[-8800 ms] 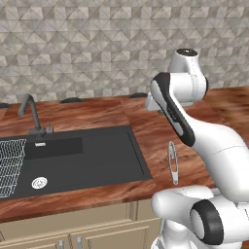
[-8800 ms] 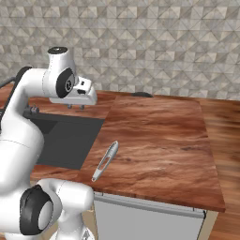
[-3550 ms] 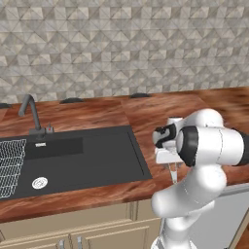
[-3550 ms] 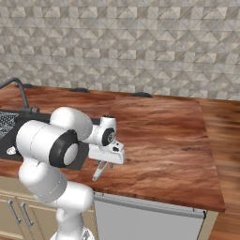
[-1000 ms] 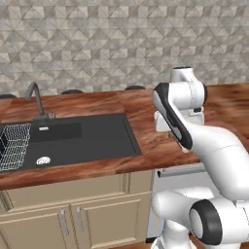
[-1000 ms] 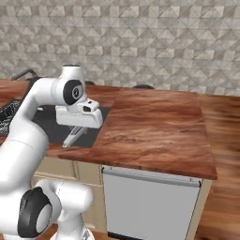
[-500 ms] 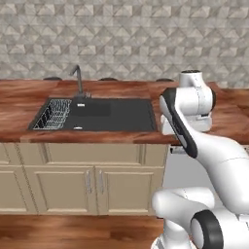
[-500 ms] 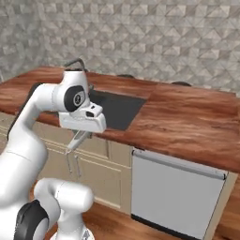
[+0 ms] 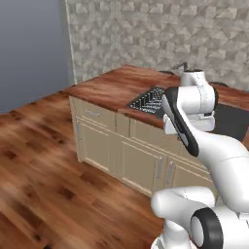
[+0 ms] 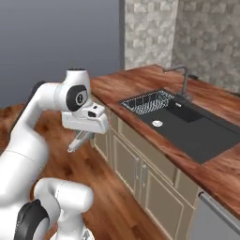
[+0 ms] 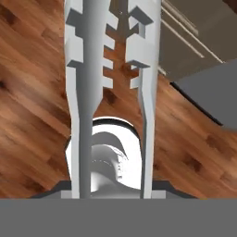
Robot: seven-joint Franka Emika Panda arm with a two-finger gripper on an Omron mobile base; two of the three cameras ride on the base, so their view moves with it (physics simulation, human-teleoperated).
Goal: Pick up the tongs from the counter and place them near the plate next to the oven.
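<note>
— Tongs (image 10: 78, 141) first: where were they?

— Off the counter (image 10: 140, 86) altogether. In the right base view they hung slanting down from under the white hand, over the wood floor (image 10: 117, 197) and in front of the beige cabinets (image 10: 136, 176). The gripper (image 10: 83, 132) had its jaws clamped on the upper part of them.

— Did the hand view agree?

— It did. The tongs (image 11: 111, 69) ran up the middle as two pale arms with notched inner edges, side by side with a narrow gap between them, and floorboards lay behind them. A corner of the cabinets sat at the upper right of that view. The finger tips themselves I could not make out there.

— And the containers?

— One black sink (image 10: 187, 124) sunk into the counter, with a wire rack (image 10: 149, 102) sitting in its left part. Nothing lay in the rack. A small round drain (image 10: 158, 123) showed on the basin floor, and nothing else was visible in the basin. A dark faucet (image 10: 182, 79) stood at the back edge.

— How did it look from the left base view?

— The arm's white body rose at the right and covered much of the sink (image 9: 228, 124). The rack (image 9: 150, 99) showed beside it, set into the counter (image 9: 107, 87), with the patterned stone wall (image 9: 160, 34) behind.
</note>
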